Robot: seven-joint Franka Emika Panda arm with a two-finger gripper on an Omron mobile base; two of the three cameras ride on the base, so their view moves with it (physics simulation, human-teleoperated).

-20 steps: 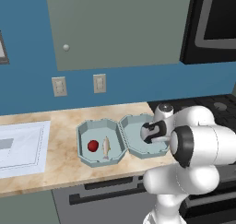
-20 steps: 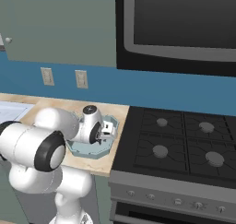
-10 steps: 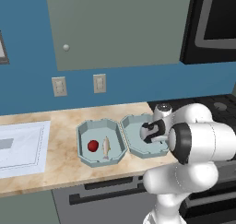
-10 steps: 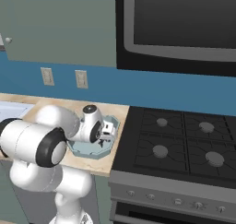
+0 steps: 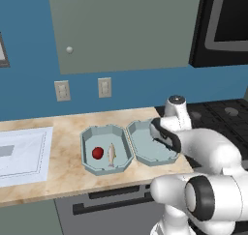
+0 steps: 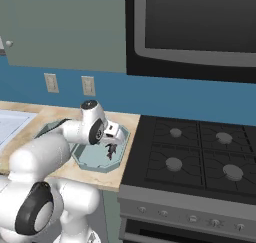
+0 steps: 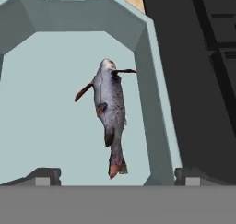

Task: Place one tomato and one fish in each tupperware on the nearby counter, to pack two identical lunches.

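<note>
Drops the elbow lower and nearer the base than a second ago, while keeping the hand over the same container; nothing else on the worktop shifts.

Works over the counter (image 5: 63,168), beige stone, with the black stove (image 6: 200,157) directly to the right. Reaches the arm across to the right-hand tupperware (image 5: 145,154), the one just beside the stove edge and touching its twin.

Finds the left-hand tupperware (image 5: 89,142) already packed: one tomato (image 5: 98,153) and one slim pale fish (image 5: 112,154) side by side on its floor, apart from the walls.

Looks straight down, in the hand view, on a second fish (image 7: 109,114) lying flat on the right container's floor near one wall, grey-bodied with reddish fins and tail. Touches it with neither fingertip.

Holds the gripper (image 7: 118,176) with jaws spread wide, fingertips (image 7: 44,174) well to either side of the tail. Reads as a release: opened so the fish stays put.

Hangs just above the container, probably to clear the raised rim on the way out.

Shows no tomato in the visible part of this second box, so likely leaves that as the step outstanding.
</note>
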